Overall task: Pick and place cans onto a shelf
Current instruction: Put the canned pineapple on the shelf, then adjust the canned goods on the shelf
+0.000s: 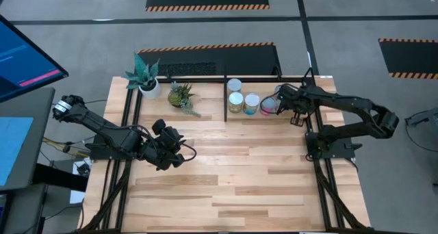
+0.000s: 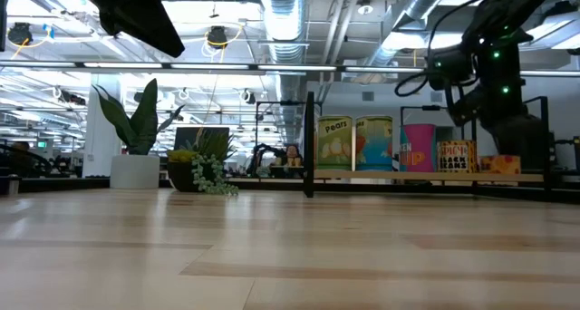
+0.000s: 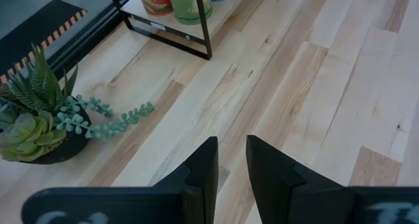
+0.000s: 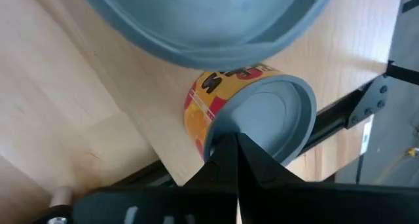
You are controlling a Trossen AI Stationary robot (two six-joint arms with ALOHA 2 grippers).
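The shelf (image 1: 226, 97) is a black-barred bay at the table's far side. In it stand a yellow-green can (image 2: 333, 144), a light blue can (image 2: 373, 144), a pink can (image 2: 419, 148) and a low yellow-red can (image 2: 456, 156). My right gripper (image 4: 232, 149) is shut, over the shelf's right part. It stands above the yellow-red can's blue-grey top (image 4: 272, 116), with a taller can's top (image 4: 209, 21) close by. My left gripper (image 3: 230, 160) is mostly shut and empty above the table's left middle (image 1: 171, 150). My right gripper's shut fingertips (image 4: 226, 152) point down over the rim of the yellow-red can's top (image 4: 226, 122). I cannot tell whether they touch it. The can stands upright on the shelf's wood base.
Two potted plants (image 1: 145, 76) (image 1: 181, 96) stand left of the shelf at the table's far left; one trails a strand across the wood (image 3: 111, 122). Another can (image 1: 234, 85) stands at the shelf's back left. Bare wood (image 1: 239, 179) spreads over the table's near half.
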